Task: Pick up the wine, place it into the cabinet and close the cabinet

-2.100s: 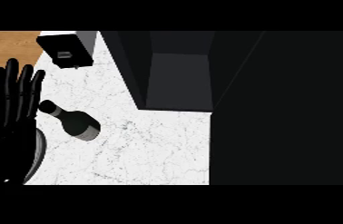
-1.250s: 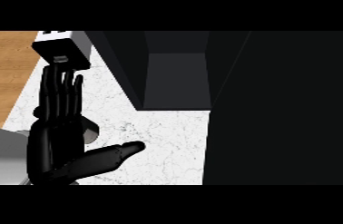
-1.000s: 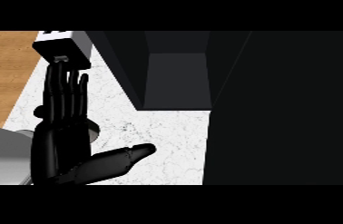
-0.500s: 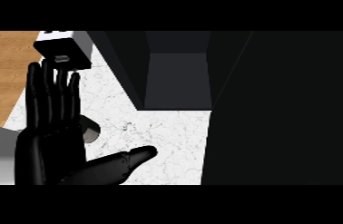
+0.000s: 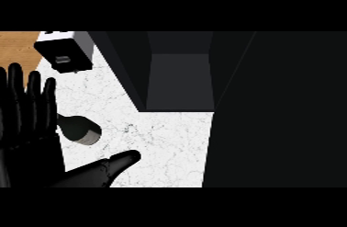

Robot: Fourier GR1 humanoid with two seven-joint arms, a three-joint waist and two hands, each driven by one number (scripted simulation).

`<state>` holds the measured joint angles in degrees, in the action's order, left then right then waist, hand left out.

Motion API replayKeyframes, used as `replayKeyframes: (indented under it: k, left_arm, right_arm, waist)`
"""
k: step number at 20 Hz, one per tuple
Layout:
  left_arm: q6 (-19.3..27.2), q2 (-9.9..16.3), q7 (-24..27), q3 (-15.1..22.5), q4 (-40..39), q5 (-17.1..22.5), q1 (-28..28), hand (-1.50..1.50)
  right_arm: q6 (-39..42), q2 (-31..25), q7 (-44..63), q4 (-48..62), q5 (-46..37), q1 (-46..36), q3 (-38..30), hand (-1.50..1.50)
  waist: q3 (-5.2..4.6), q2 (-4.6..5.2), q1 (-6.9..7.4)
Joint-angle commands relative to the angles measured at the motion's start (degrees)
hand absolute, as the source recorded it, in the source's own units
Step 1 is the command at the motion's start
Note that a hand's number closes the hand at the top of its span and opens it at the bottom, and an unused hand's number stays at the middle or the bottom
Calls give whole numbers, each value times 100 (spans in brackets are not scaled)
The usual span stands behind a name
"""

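- head view: the left hand (image 5: 30, 139) is seen at 8 o'clock, fingers straight and close together, thumb stretched toward 3 o'clock, nothing held.
- the wine (image 5: 80, 129) is lying on the marble counter (image 5: 163, 143), partly hidden by the fingers.
- the open cabinet (image 5: 180, 79) is found at 12 o'clock.

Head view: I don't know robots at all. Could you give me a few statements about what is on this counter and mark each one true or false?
1. The left hand is open, fingers straight. True.
2. The wine bottle stands inside the cabinet. False: it lies on the white marbled counter, beside the hand and partly hidden by it.
3. The cabinet is open, its dark inside showing. True.
4. The hand's fingers are curled round the bottle. False: they are straight, with the thumb stretched out below the bottle.
5. A small dark box sits near the counter's upper left. True.
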<state>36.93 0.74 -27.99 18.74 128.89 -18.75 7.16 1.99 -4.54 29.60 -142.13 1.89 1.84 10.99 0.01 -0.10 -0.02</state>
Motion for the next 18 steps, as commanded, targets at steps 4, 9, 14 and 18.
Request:
replayKeyframes:
  k: [4,9,14,18]
  left_arm:
    - [-314,374,-237,-595,852,262,-631,-150]
    - [-377,407,-411,-813,1030,263,-799,-150]
    - [-706,446,492,-1582,732,1415,-1396,-150]
    - [-767,367,770,-2093,-255,1819,-714,-150]
  right_arm:
    - [20,-105,447,-978,257,447,-86,-150]
    - [-83,-97,766,-1120,-8,162,147,-150]
    - [-257,-45,972,-1150,-209,1,356,-150]
    - [-132,-171,889,-948,256,-177,-97,-150]
  waist:
    - [-1,-9,-8]
    - [0,-14,-7]
    - [-11,-10,1]
    - [-6,7,-37]
